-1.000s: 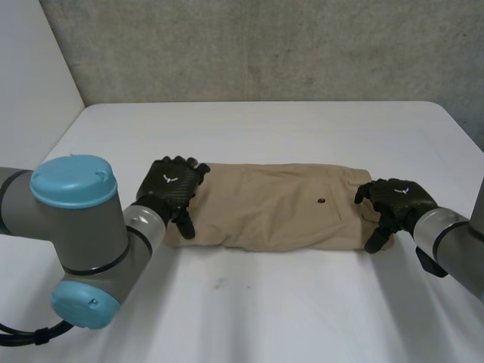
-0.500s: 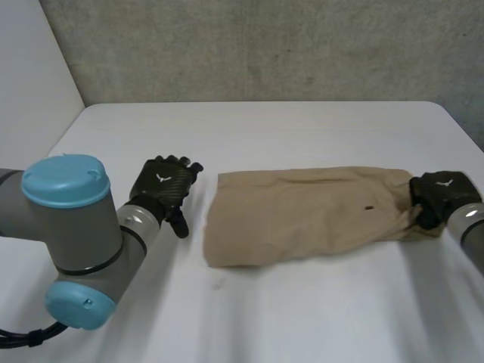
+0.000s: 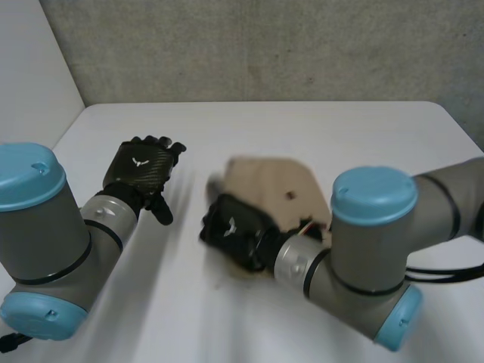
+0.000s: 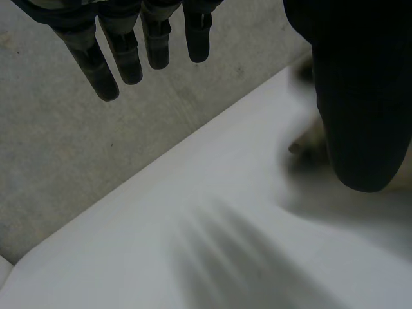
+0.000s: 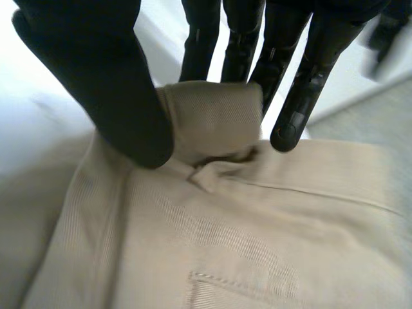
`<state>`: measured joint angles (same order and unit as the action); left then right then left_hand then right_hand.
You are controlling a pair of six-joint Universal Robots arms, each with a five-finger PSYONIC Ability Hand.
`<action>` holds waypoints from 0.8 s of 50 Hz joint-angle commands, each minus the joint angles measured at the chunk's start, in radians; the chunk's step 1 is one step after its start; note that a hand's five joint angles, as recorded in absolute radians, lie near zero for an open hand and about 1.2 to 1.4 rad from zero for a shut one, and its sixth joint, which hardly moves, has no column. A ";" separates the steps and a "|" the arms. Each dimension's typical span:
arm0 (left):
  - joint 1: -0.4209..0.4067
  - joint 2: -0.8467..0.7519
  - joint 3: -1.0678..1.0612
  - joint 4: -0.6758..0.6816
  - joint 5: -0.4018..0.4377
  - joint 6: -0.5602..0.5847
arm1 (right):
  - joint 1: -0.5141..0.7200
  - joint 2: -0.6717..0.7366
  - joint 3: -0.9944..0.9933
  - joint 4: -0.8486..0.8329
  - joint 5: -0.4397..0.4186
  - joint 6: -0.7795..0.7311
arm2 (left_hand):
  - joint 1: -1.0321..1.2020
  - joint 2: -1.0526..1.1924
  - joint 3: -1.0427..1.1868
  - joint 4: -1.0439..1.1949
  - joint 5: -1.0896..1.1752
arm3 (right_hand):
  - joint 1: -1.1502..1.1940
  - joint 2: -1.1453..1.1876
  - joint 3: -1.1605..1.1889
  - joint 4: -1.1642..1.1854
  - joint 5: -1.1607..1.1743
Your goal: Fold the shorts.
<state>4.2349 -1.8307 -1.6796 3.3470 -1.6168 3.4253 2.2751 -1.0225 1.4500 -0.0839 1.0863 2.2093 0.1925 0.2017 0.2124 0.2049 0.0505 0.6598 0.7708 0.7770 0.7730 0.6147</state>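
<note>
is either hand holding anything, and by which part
Right hand pinches the shorts by a bunched edge fold, thumb against fingers; left hand holds nothing.

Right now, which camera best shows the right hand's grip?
Right wrist view: the right hand pinches a fold of the shorts between thumb and fingers. Head view shows the hand's back; left wrist view, a tan patch.

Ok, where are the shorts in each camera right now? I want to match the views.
Head view: the shorts lie bunched mid-table, with the right hand at their near-left edge.
Left wrist view: a blurred tan patch beside the left hand thumb, likely the shorts.
Right wrist view: the shorts lie under the right hand, a fold pinched between thumb and fingers.
Shared landmark: the white table.
</note>
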 commanded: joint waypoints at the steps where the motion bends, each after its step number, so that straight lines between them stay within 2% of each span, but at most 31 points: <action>1: 0.000 -0.002 0.032 0.005 0.003 0.000 | -0.017 -0.060 0.012 0.006 -0.008 0.081 | 0.012 0.003 -0.008 0.000 -0.020 | -0.269 -0.380 -0.386 -0.382 -0.398; 3: -0.001 -0.004 0.063 0.005 0.003 -0.001 | -0.037 -0.093 0.001 0.004 0.044 0.199 | 0.018 0.009 -0.002 0.006 -0.014 | -0.471 -0.582 -0.589 -0.585 -0.601; 5: -0.010 -0.013 0.089 0.003 0.002 -0.005 | -0.064 -0.113 -0.010 0.003 0.079 0.301 | 0.021 0.012 0.001 0.009 -0.012 | -0.485 -0.596 -0.602 -0.598 -0.615; 6: -0.015 -0.024 0.113 0.003 0.002 -0.012 | -0.090 -0.137 -0.017 0.001 0.108 0.408 | 0.021 0.012 0.001 0.009 -0.012 | -0.485 -0.596 -0.602 -0.598 -0.615; 10: -0.042 -0.088 0.187 -0.003 0.000 -0.069 | -0.153 -0.214 -0.030 -0.002 0.144 0.658 | 0.036 0.026 0.016 0.023 0.003 | -0.485 -0.596 -0.602 -0.598 -0.615; 14: -0.120 -0.163 0.283 -0.044 0.000 -0.150 | -0.215 -0.215 -0.051 0.013 0.150 0.794 | 0.053 0.044 0.033 0.041 0.021 | -0.485 -0.596 -0.602 -0.598 -0.615; 19: -0.190 -0.269 0.395 -0.144 -0.003 -0.221 | -0.235 -0.137 -0.083 0.082 0.175 0.799 | 0.059 0.050 0.039 0.047 0.027 | -0.485 -0.596 -0.602 -0.598 -0.615; 24: -0.214 -0.399 0.463 -0.195 -0.021 -0.274 | -0.259 -0.033 -0.125 0.193 0.256 0.797 | 0.059 0.050 0.039 0.047 0.027 | -0.485 -0.596 -0.602 -0.598 -0.615; 32: -0.219 -0.507 0.466 -0.239 -0.136 -0.264 | -0.278 0.107 -0.132 0.227 0.277 0.759 | 0.059 0.050 0.039 0.047 0.027 | -0.485 -0.596 -0.602 -0.598 -0.615; 36: -0.219 -0.527 0.449 -0.294 -0.143 -0.253 | -0.281 0.130 -0.129 0.225 0.305 0.655 | 0.056 0.047 0.036 0.044 0.024 | -0.485 -0.596 -0.602 -0.598 -0.615; 40: -0.224 -0.512 0.423 -0.307 -0.140 -0.253 | -0.278 0.107 -0.122 0.227 0.325 0.625 | 0.050 0.041 0.031 0.038 0.018 | -0.485 -0.596 -0.602 -0.598 -0.615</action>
<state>4.0146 -2.3511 -1.2184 3.0785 -1.7523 3.1640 1.9942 -0.9016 1.3172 0.1466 1.3791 2.9147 0.2045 0.2038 0.2144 0.2071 0.0505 0.1798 0.2041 0.2128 0.2283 0.0660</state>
